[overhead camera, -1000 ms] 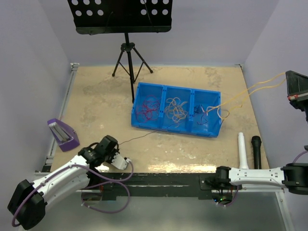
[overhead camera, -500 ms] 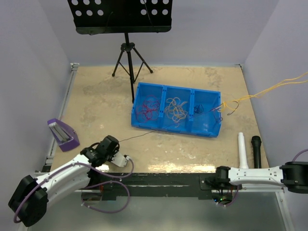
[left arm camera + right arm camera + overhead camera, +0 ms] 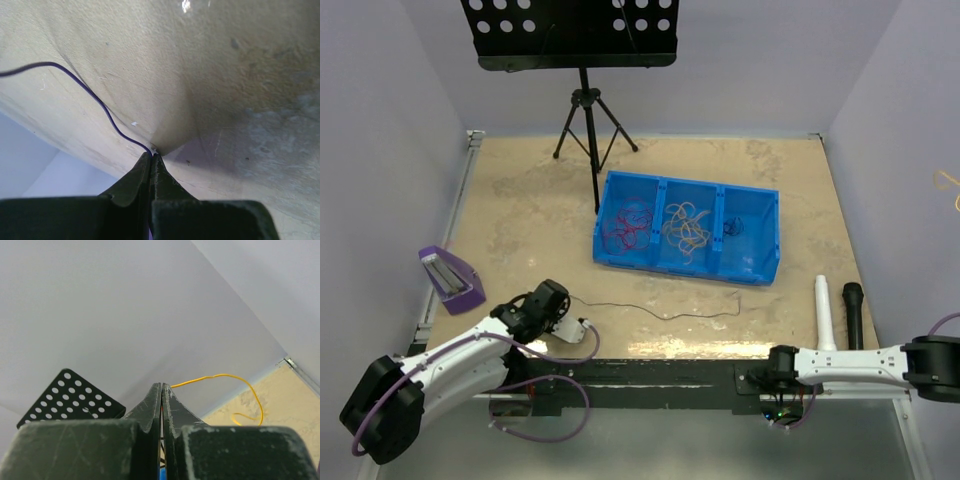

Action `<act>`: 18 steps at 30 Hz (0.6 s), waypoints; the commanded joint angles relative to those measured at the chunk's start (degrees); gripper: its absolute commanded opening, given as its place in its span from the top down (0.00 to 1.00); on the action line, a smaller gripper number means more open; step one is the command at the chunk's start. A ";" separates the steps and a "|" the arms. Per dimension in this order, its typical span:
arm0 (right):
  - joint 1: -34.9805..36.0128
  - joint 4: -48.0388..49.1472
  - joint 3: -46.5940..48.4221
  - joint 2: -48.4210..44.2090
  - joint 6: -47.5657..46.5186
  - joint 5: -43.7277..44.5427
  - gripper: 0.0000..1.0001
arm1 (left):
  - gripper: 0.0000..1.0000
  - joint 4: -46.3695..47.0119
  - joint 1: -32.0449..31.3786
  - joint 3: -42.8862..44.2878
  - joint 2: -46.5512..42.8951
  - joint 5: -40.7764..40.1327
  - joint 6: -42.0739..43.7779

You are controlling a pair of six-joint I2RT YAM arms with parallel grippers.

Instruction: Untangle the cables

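A blue three-compartment bin (image 3: 750,268) holds red wires (image 3: 625,225) on the left, yellow-orange wires (image 3: 686,228) in the middle and a small dark tangle (image 3: 736,226) on the right. My left gripper (image 3: 563,305) sits low on the table at the front left. It is shut on the end of a thin dark purple wire (image 3: 90,92), which trails right across the table (image 3: 665,315). My right gripper (image 3: 162,385) is raised high, out of the top view. It is shut on a yellow wire (image 3: 235,376), a loop of which shows at the right edge (image 3: 948,180).
A black music stand (image 3: 570,30) on a tripod (image 3: 588,110) stands behind the bin and also shows in the right wrist view (image 3: 70,400). A purple holder (image 3: 450,280) sits at the left edge. A white tube (image 3: 825,312) and a black cylinder (image 3: 853,312) lie at the front right.
The right gripper rose out of the top view, pulling the yellow-orange wires clear of the bin's right end. The dark wire came out of the bin and now lies along the table.
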 commanded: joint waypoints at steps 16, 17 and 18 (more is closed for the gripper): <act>2.62 -9.18 -21.80 5.08 26.75 -0.93 1.00 | 1.00 -2.14 1.16 22.66 -12.18 28.44 -16.57; 2.62 -10.41 -24.00 6.22 29.74 -1.46 1.00 | 1.00 -1.88 1.16 24.95 -12.27 30.56 -17.97; 2.62 -11.11 -25.85 7.27 32.29 -1.90 1.00 | 1.00 -1.62 1.16 27.67 -12.54 32.32 -19.20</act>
